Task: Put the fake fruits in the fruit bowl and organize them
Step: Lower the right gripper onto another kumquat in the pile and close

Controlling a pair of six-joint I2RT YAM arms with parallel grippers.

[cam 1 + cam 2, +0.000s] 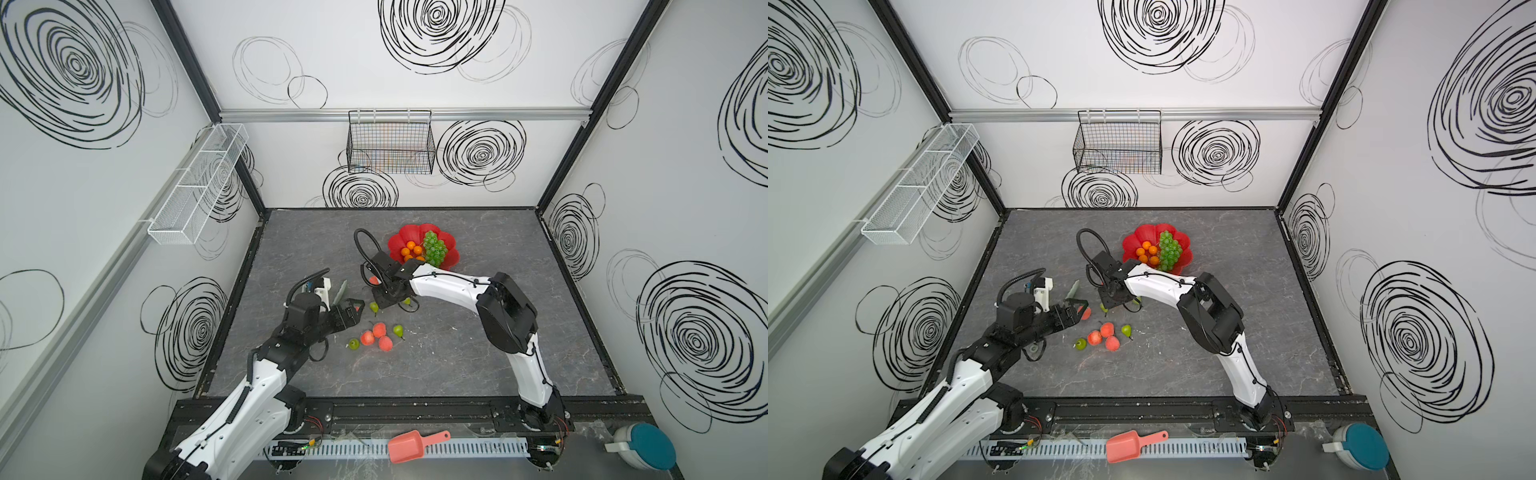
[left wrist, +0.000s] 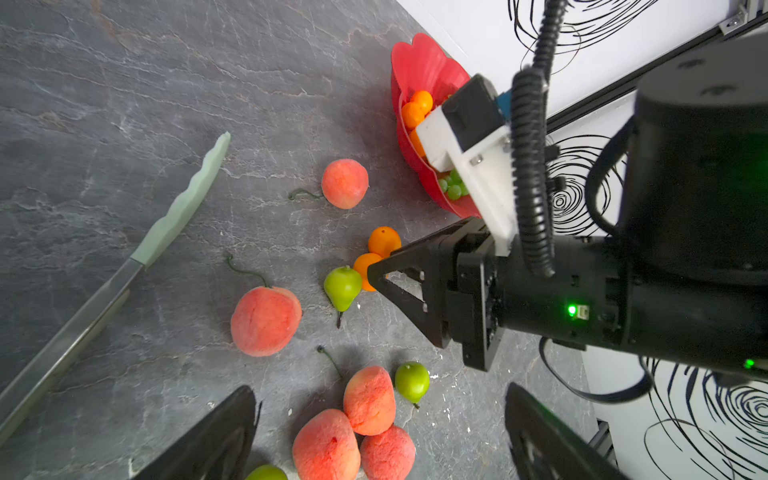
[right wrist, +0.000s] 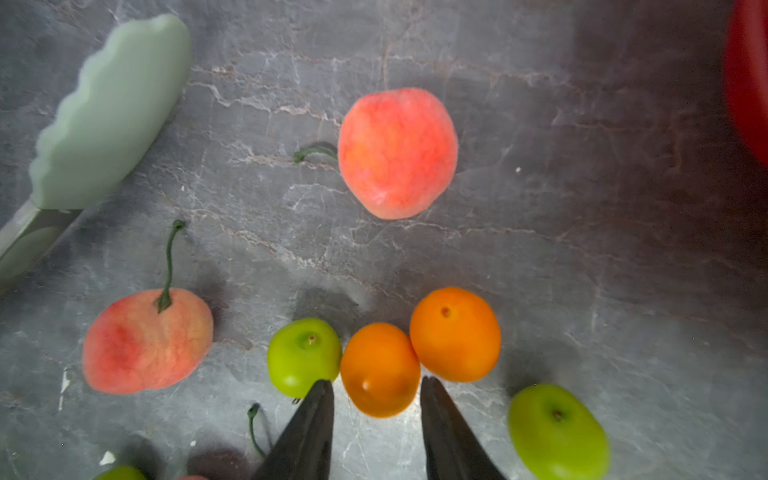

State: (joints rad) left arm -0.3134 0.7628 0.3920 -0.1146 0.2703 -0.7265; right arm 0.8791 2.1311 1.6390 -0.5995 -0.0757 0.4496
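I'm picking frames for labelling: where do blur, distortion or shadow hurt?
Both top views: wide-angle bending at the walls, even light. Right wrist view: the fruit bowl is a dark red blur at the edge; the orange between the right gripper's jaws is fairly sharp. Left wrist view: the left gripper's jaws are unfocused shapes.

Glossy fruit bowl (image 1: pixel 404 235), seemingly plastic

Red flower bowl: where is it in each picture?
Both top views: the red bowl sits on the table's far half, near the middle.
Left wrist view: red bowl beyond the farthest peach.
Right wrist view: only a sliver of red bowl at the edge.
Shared landmark: the pale green utensil, in all four.
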